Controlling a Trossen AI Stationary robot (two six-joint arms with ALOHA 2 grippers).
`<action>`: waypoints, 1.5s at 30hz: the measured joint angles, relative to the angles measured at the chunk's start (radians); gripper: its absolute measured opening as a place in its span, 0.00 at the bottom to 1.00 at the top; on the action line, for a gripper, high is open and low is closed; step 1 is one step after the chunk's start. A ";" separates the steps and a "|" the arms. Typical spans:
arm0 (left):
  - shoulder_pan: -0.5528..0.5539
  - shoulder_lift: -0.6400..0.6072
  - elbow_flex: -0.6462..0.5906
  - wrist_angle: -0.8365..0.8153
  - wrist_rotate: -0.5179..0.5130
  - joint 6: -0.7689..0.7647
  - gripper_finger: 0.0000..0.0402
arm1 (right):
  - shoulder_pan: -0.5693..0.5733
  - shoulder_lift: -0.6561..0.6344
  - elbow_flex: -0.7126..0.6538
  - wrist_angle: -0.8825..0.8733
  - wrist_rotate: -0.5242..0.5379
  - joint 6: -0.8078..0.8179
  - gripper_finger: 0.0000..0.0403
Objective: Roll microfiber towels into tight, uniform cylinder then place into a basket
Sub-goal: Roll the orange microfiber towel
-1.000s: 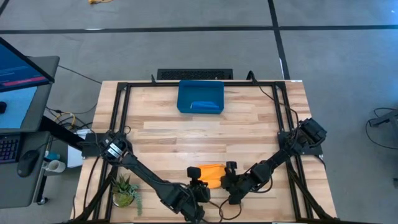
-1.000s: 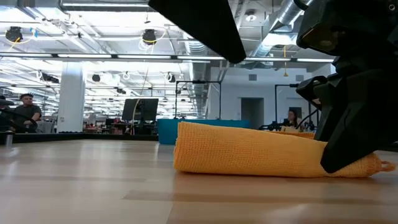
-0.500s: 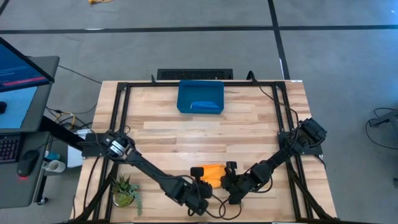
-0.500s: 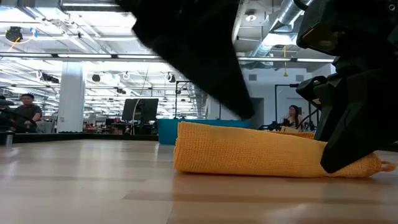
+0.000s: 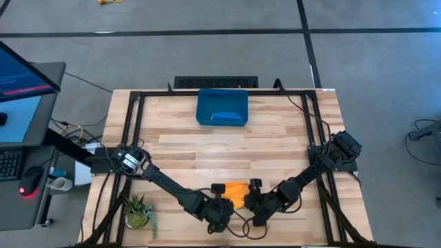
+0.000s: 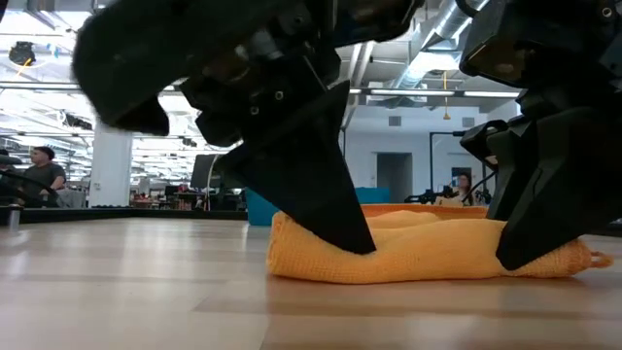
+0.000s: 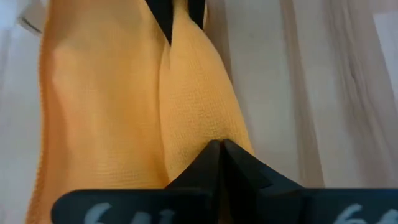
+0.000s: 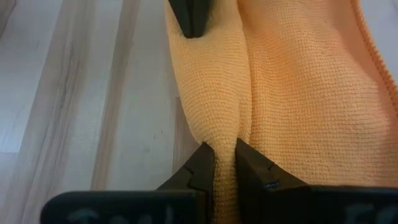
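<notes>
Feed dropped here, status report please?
Left gripper shut, pressed on yellow towel. Right gripper pinching its fold. Basket at far edge, blue towel inside. Nothing in the way.

Two dark robot arms, one yellow-orange microfiber towel (image 5: 236,192), one dark blue plastic basket (image 5: 222,107) holding perhaps one blue towel (image 5: 227,118), one small potted plant (image 5: 139,209).

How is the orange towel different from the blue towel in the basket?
The orange towel lies at the table's near edge, pressed by the shut left gripper and pinched by the right gripper; the blue towel sits untouched in the basket at the far edge. The orange towel is a loose fold; the blue looks rolled. Both are cloth.
</notes>
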 joint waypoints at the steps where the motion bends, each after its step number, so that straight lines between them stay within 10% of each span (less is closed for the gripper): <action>1: 0.005 0.000 0.000 -0.001 0.016 -0.013 0.03 | 0.000 0.000 0.000 0.000 0.000 0.000 0.15; 20: 0.017 0.005 0.056 -0.030 0.131 0.056 0.33 | 0.001 0.000 -0.001 0.002 0.001 0.000 0.15; 35: -0.042 0.005 0.097 -0.167 -0.122 0.137 0.34 | 0.001 0.000 0.000 0.002 -0.011 0.000 0.15; 45: -0.033 0.003 0.050 -0.164 -0.107 0.087 0.34 | -0.001 0.001 0.000 0.011 -0.024 0.000 0.15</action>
